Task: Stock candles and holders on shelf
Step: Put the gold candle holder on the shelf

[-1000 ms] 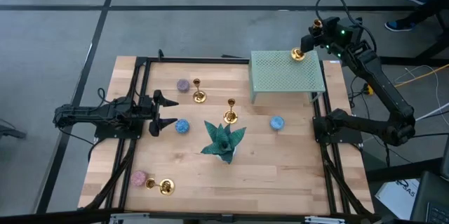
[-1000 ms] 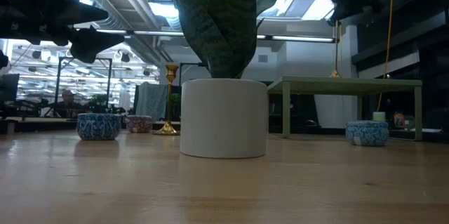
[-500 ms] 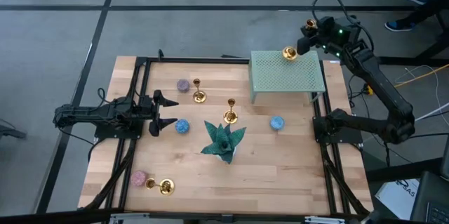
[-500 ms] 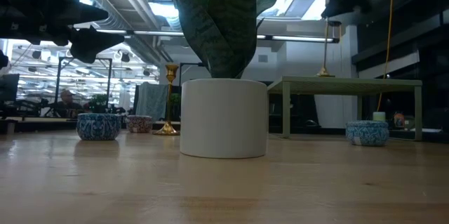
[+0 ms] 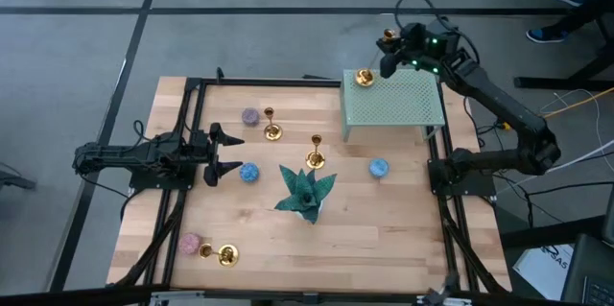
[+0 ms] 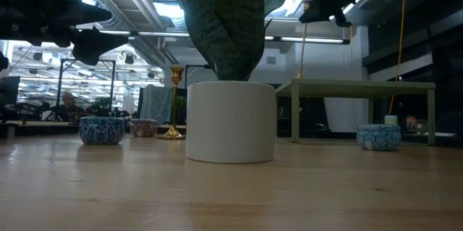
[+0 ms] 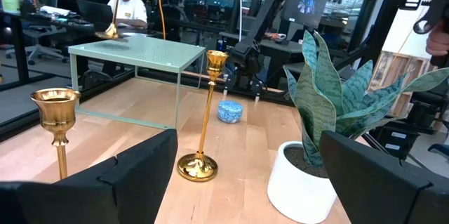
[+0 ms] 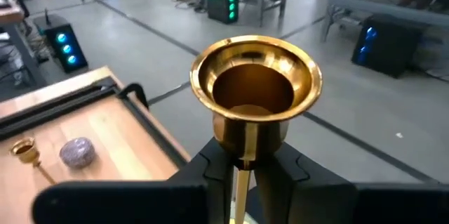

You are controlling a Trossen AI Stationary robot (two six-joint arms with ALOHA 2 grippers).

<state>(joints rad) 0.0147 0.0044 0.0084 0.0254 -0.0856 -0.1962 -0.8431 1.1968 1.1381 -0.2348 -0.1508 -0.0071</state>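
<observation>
Though overhead tiny, holder [image 8: 254, 90] cup close-up

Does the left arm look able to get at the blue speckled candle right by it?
Probably yes: the left end effector is open, and the blue speckled candle lies just beyond it with nothing between.

Teal spiky snake plant [image 5: 306, 191] in a white pot [image 6: 231, 121], some way out from the left gripper's [image 5: 219, 152] open fingertips; well apart from the right gripper [image 5: 389, 49]; seated person [image 7: 130, 8] far beyond.
</observation>
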